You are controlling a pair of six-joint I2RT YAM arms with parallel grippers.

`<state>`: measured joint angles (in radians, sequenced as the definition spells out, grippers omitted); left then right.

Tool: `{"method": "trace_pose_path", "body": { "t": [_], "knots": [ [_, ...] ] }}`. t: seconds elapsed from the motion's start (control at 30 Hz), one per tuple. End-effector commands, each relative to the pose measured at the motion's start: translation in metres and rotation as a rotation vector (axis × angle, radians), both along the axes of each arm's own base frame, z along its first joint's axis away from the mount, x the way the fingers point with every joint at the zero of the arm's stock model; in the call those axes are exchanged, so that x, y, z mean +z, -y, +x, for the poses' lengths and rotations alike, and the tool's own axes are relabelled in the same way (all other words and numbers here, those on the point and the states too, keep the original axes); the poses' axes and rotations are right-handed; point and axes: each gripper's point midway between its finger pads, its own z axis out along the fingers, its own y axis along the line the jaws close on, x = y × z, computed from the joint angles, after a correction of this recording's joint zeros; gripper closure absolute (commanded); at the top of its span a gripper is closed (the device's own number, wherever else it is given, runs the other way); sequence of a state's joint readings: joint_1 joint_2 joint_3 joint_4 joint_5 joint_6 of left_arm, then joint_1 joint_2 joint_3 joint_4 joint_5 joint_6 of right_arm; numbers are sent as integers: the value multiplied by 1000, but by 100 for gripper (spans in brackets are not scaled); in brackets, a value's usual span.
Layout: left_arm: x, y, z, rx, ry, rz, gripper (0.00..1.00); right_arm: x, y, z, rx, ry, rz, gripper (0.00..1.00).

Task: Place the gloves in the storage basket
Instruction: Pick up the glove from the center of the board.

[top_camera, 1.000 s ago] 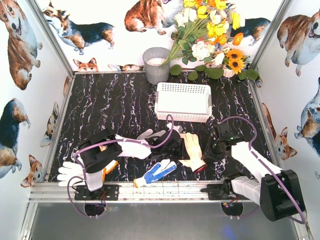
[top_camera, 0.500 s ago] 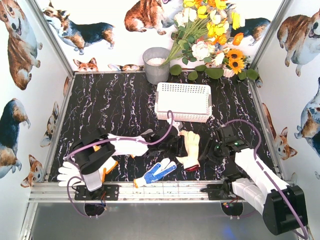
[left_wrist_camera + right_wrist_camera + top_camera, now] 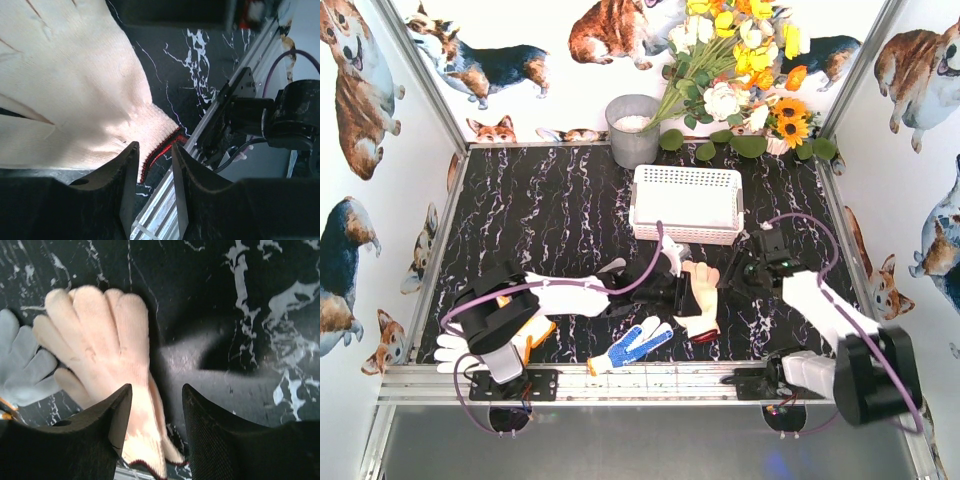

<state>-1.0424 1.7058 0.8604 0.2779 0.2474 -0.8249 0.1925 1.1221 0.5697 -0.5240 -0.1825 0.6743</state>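
The right end effector [image 3: 156, 388] has swung in from lower right and hovers spread over the pale yellow glove [image 3: 703, 305] at centre frame. The left end effector [image 3: 155, 146], narrowly spread, hovers by its left side. The storage basket [image 3: 685, 233] sits just above, so a grasp looks imminent.

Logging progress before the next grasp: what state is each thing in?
storage basket: upright, no glove visible inside
pale yellow glove: flat on the table
blue-dotted glove: flat on the table, untouched
white glove: flat on the table
left gripper: open, above the table beside the pale yellow glove
right gripper: open, holding nothing
grey bucket: upright
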Motion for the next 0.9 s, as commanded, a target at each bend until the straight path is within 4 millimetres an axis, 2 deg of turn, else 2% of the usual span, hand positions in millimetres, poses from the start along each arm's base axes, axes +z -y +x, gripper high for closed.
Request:
{"method": "trace_pose_path", "body": {
  "t": [0.0,0.23,0.43,0.6,0.87],
  "knots": [
    [-1,15,-15,-55,-25,-52,74,11,-4,45,41,120,5,54],
    [-37,4,-25,-61,-90,41,77,-10,-8,55,80,102,34,58],
    [-52,-8,-29,-66,-114,132,77,-17,-14,66,111,107,57,60],
    [-62,-14,-31,-69,-127,188,78,-18,-17,72,119,111,66,71],
    [-65,-17,-30,-68,-132,211,78,-2,-17,76,146,161,63,90]
  ]
}}
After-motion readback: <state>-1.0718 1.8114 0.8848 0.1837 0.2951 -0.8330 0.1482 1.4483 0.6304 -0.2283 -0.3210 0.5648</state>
